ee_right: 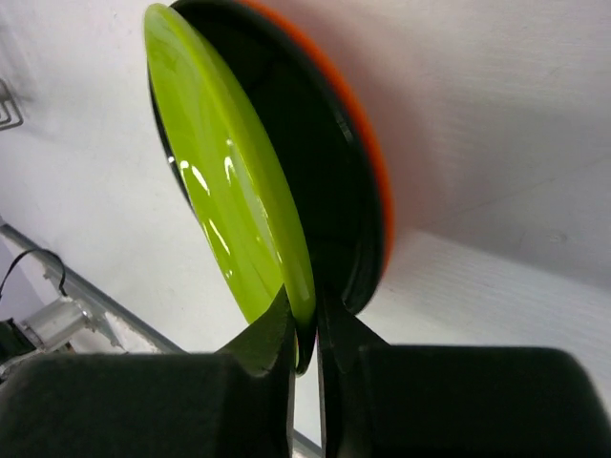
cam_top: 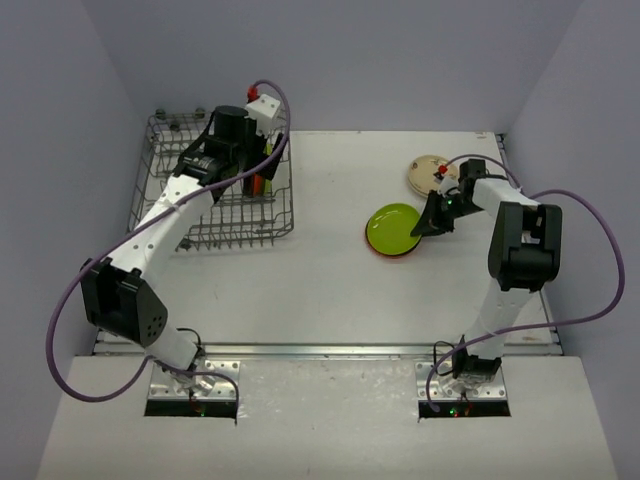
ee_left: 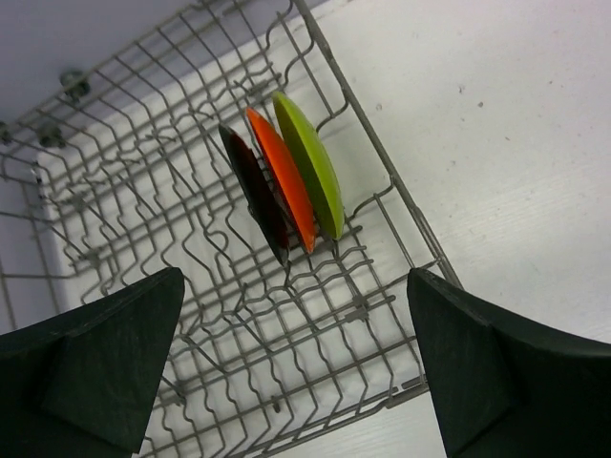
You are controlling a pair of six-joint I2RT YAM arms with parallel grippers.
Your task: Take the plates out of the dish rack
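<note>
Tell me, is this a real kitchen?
Probably not: it looks like a robot test booth. Plain grey walls box in a white table holding a grey wire dish rack, with two white robot arms bolted on.

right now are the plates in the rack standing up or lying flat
Standing up. In the left wrist view the black plate, orange plate and green plate sit on edge, side by side, among the rack wires.

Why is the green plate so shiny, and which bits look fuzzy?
Right wrist view: reflected light leaves white streaks on the lime green plate pinched by the right end effector. Left wrist view: the open left end effector looks dark and soft-edged; the dish rack is sharp. Top view: even light.
</note>
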